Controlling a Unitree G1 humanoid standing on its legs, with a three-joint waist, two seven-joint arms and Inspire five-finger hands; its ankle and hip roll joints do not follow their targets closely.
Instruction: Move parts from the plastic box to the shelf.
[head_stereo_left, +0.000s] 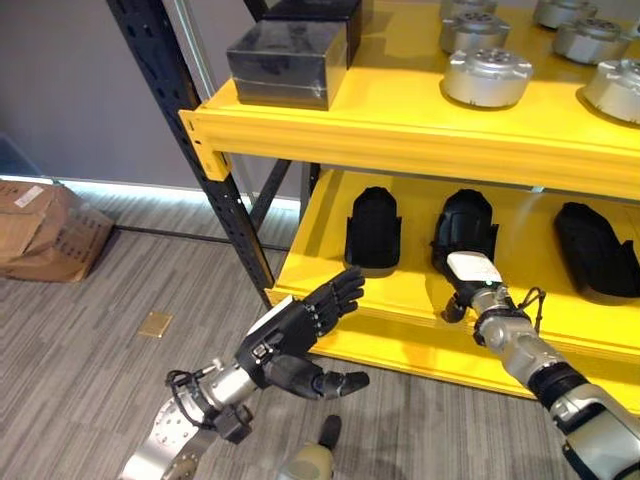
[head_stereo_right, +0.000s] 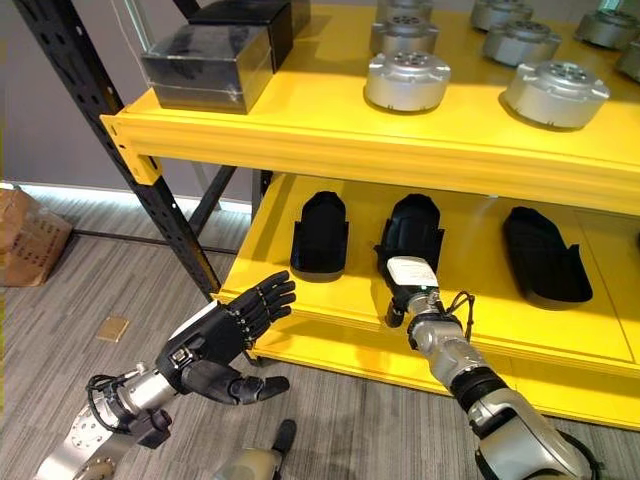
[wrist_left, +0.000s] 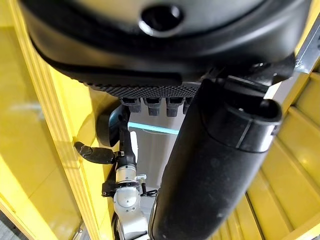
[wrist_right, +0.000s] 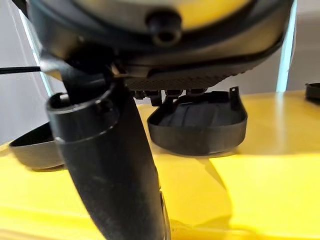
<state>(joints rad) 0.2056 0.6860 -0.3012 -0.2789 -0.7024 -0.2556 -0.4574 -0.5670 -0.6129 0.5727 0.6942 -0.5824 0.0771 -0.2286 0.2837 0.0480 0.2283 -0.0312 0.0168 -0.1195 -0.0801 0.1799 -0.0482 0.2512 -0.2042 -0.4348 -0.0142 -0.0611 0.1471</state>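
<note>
Three black moulded parts lie in a row on the lower yellow shelf (head_stereo_left: 400, 300): left (head_stereo_left: 373, 225), middle (head_stereo_left: 465, 222) and right (head_stereo_left: 595, 250). My right hand (head_stereo_left: 472, 272) reaches onto this shelf, its straight fingers hovering above the near end of the middle part (wrist_right: 200, 120). The thumb (wrist_right: 107, 165) stands apart from the part and grips nothing. My left hand (head_stereo_left: 295, 335) hovers open and empty in front of the shelf's front edge, below the left part, with fingers spread.
The upper yellow shelf (head_stereo_left: 400, 135) carries black boxes (head_stereo_left: 288, 62) and several round silver parts (head_stereo_left: 487, 75). A black upright post (head_stereo_left: 190, 150) stands at the shelf's left corner. A cardboard box lies on the grey floor at the far left.
</note>
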